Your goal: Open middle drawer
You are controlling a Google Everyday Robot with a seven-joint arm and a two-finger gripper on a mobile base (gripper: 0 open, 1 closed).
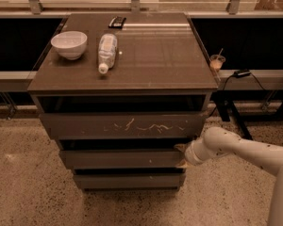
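Middle drawer (120, 158): rigid, handleless, likely slides stiffly; best hooked under top lip at its right end. Claw (181, 155) there; partly open.

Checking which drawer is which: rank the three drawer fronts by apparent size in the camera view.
1. Top drawer front, scratched (nearer the camera, maybe exaggerated).
2. Middle drawer front.
3. Bottom drawer front.
Gripper at the middle drawer's right end.
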